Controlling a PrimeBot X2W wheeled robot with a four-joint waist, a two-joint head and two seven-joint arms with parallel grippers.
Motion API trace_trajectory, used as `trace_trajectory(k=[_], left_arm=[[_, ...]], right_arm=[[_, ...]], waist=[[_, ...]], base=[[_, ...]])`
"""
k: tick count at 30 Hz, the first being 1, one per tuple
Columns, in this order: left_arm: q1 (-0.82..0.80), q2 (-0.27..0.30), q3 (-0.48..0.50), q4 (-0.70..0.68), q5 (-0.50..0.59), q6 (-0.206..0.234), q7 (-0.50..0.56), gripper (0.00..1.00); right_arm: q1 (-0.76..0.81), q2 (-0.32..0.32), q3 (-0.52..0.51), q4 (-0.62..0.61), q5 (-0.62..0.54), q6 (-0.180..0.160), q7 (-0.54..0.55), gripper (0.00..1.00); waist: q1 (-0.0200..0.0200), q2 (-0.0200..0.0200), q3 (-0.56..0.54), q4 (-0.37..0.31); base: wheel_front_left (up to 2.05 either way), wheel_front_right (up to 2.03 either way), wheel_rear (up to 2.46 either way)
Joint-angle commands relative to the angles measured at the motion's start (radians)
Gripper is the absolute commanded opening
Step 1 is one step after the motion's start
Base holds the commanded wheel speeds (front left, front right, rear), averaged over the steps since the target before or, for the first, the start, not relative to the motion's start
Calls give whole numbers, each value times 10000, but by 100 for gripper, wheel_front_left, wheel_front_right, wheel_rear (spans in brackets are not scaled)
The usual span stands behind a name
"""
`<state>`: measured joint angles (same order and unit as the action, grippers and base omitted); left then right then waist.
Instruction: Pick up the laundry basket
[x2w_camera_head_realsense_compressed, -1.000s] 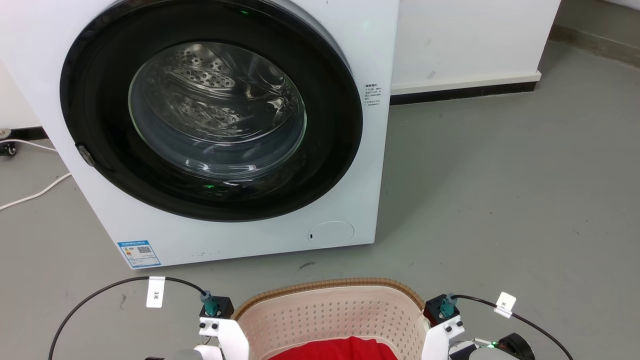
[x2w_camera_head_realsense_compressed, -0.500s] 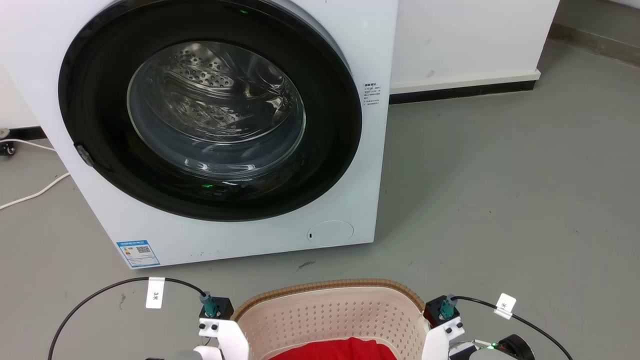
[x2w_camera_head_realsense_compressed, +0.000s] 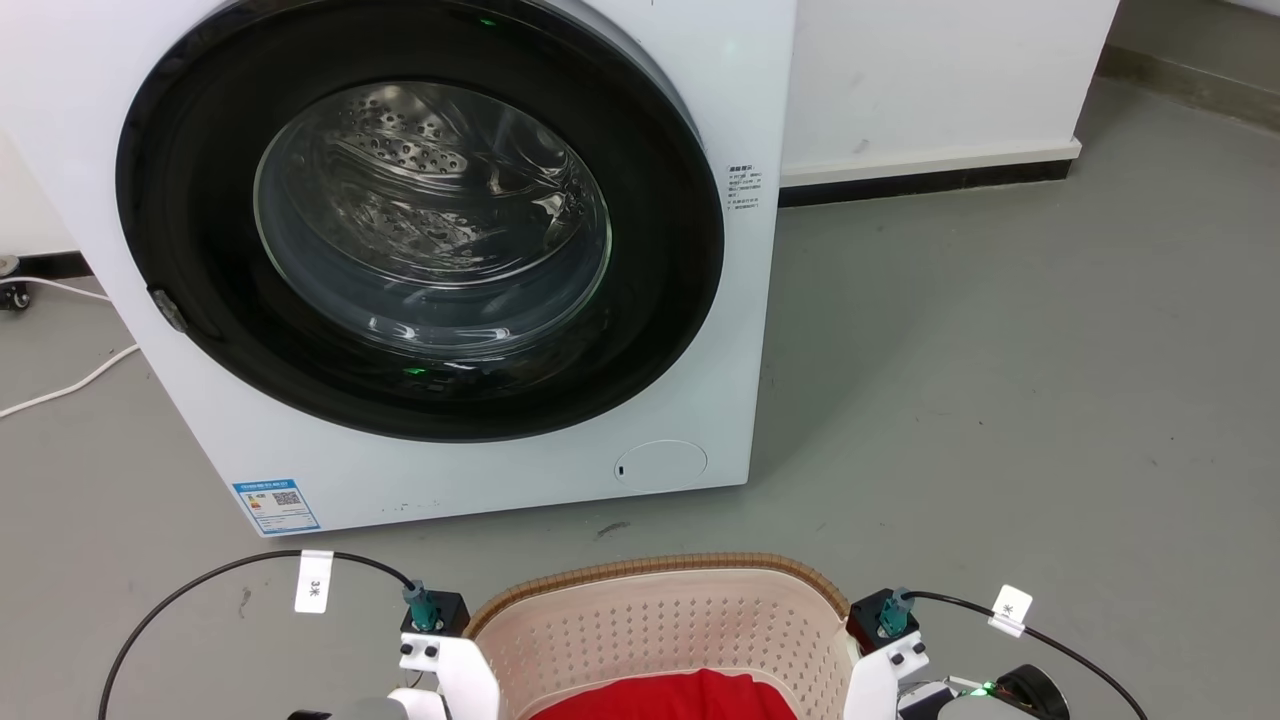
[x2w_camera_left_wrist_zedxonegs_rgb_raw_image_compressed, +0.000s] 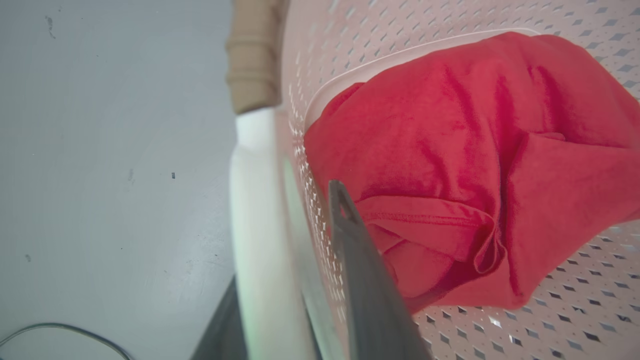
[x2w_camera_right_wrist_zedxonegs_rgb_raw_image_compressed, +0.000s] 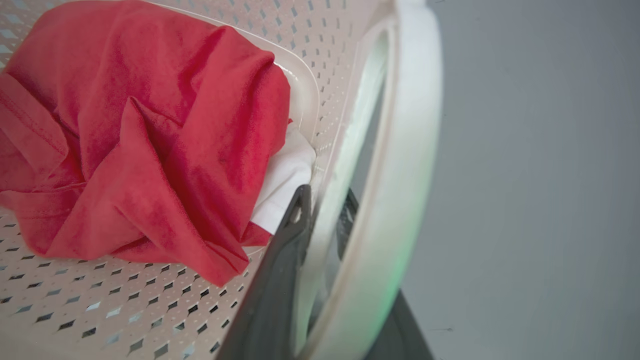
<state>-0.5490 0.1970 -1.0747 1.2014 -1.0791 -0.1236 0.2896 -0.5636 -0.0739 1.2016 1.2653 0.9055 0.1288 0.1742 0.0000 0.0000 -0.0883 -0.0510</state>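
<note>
The basket (x2w_camera_head_realsense_compressed: 660, 625) is just before the washer (x2w_camera_head_realsense_compressed: 450, 250), red cloth (x2w_camera_left_wrist_zedxonegs_rgb_raw_image_compressed: 475, 150) inside. The left gripper (x2w_camera_left_wrist_zedxonegs_rgb_raw_image_compressed: 280, 250) and right gripper (x2w_camera_right_wrist_zedxonegs_rgb_raw_image_compressed: 325, 200) each pinch a white side handle (x2w_camera_right_wrist_zedxonegs_rgb_raw_image_compressed: 400, 150), one finger inside, one outside.

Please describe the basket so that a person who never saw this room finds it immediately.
Start at the big white washing machine with the round dark door. Just in front of it, at the bottom of the head view, is the laundry basket. Its beige perforated walls, brown woven-look rim and the red garment inside set it apart from the plain white machine behind it.
</note>
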Motion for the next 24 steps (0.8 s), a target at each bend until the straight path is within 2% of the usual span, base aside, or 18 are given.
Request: trace_trajectory(k=[1,24], left_arm=[[-101,-48,-117,-41,-4,-121,-10,0],[-187,-9,-557,44,-461,-121,-121,0]], right_arm=[[-197,39,78,-20,-10,36,-118,0],[-232,58,427,119,211,36,-313,0]], waist=[[0,0,2,2],[0,0,28,5]], base=[[0,0,0],[0,0,0]])
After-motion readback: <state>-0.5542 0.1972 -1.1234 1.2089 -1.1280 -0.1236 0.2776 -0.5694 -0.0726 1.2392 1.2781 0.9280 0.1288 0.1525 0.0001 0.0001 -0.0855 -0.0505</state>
